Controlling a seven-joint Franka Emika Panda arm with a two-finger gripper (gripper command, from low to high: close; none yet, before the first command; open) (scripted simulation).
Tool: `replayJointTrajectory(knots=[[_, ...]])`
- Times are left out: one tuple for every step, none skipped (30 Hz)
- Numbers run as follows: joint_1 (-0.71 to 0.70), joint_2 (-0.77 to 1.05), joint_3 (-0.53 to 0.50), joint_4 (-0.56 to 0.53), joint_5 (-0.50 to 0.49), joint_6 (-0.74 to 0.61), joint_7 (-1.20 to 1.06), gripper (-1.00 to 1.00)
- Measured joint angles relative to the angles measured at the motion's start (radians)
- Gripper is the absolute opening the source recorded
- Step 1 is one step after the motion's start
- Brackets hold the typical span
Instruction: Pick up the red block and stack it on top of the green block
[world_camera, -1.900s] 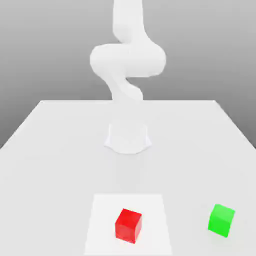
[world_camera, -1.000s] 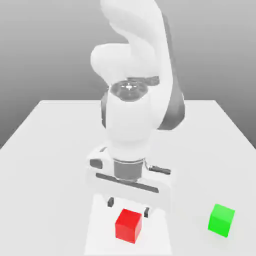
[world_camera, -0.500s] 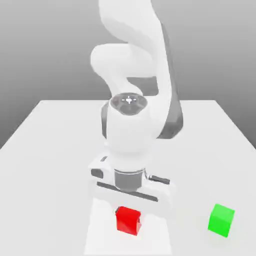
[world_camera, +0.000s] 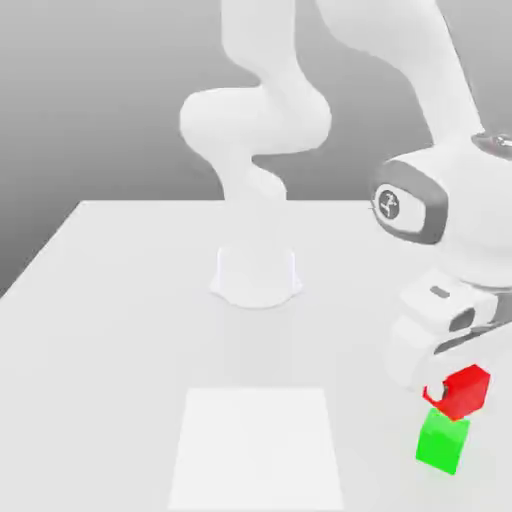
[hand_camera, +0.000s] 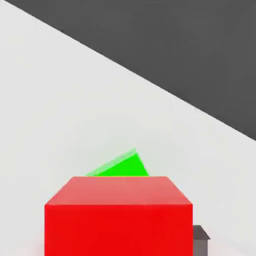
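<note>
One red block (world_camera: 463, 392) is clenched in the tool (world_camera: 452, 393), just above one green block (world_camera: 441, 441). The desk (world_camera: 120, 330) edge is seen from the hand view.

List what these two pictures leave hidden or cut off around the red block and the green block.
- Green block: hand view, mostly hidden behind the red block.
- Red block: hand view, its lower part is cut by the picture edge.
- Gap or contact between the blocks: exterior view, red block overlaps the green block, so it cannot be told.
- Gripper: exterior view, jaws mostly hidden by the hand and the red block.
</note>
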Motion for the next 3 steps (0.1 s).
replayJointTrajectory(knots=[[0.000,0.000,0.000,0.000,0.000,0.000,0.000,1.00],[0.000,0.000,0.000,0.000,0.000,0.000,0.000,1.00],[0.000,0.000,0.000,0.000,0.000,0.000,0.000,1.00]])
